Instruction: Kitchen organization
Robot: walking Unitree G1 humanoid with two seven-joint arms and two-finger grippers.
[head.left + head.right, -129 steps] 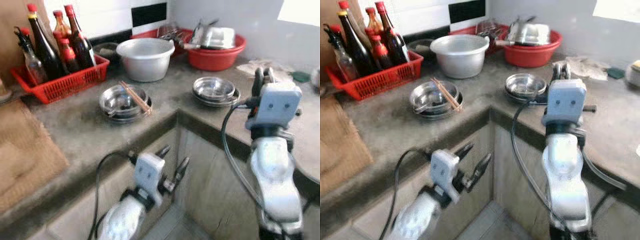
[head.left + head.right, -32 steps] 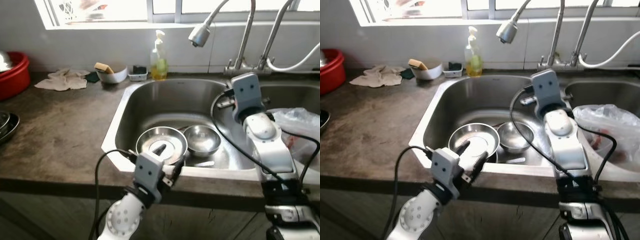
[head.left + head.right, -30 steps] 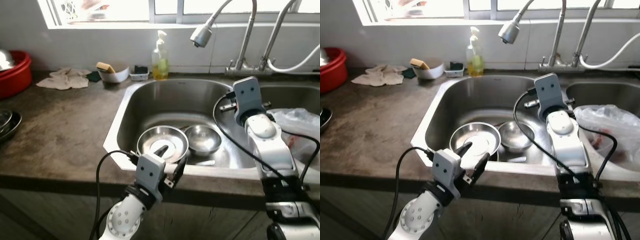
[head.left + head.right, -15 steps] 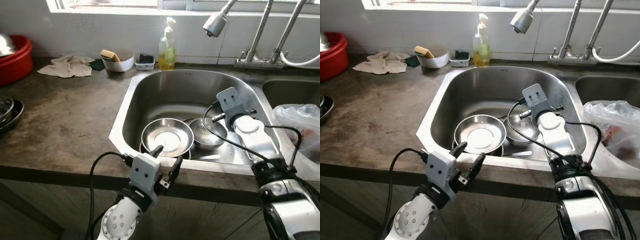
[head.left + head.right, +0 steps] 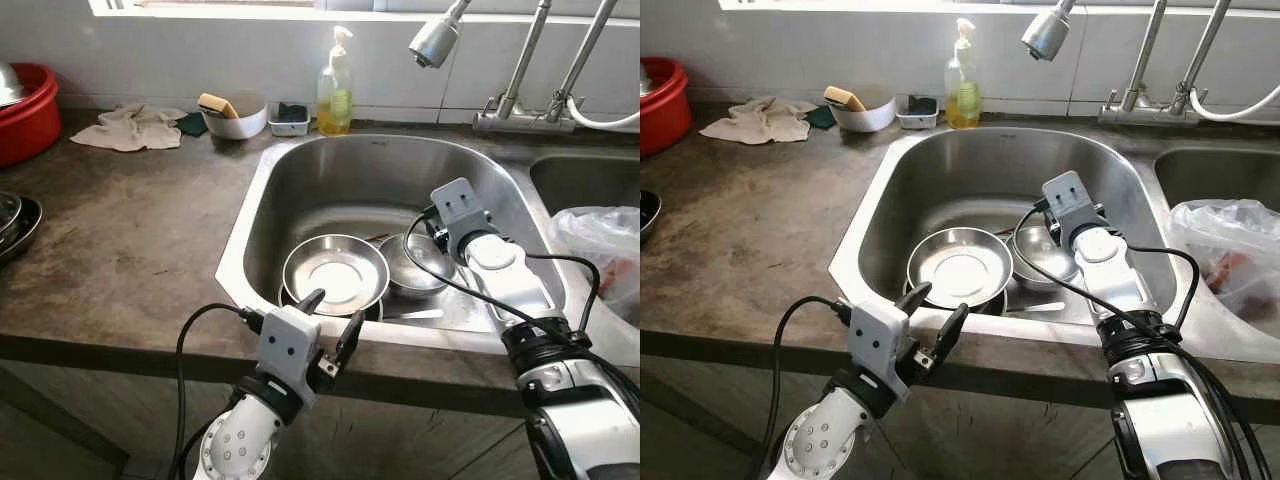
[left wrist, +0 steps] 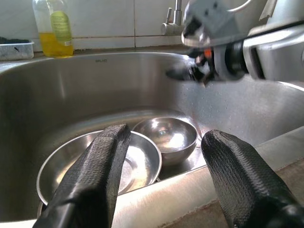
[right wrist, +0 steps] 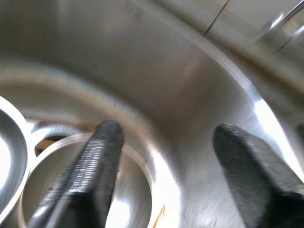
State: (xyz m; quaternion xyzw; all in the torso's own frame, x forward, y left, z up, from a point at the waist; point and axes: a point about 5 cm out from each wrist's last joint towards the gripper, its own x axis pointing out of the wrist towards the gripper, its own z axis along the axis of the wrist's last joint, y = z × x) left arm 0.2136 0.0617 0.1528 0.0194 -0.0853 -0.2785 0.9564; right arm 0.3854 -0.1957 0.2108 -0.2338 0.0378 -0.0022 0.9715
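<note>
Resting in the stainless steel sink (image 5: pixel 300 170): small round polished steel bowl (image 5: pixel 415 262), at 3 o'clock of the wide shallow steel plate (image 5: pixel 335 273), rims touching. Likely light, rigid, slick when wet; best pinched across the thin rim. Right gripper (image 7: pixel 161 156) spread wide, empty, poised over that rim. Left gripper (image 5: pixel 333 320) open, empty, at the counter edge.

- soap bottle (image 6: pixel 53 26) has a green label, print too small to read
- small stamped mark on the sink (image 6: pixel 101 60) back rim, letters not legible
- no other text, brand or number readable
</note>
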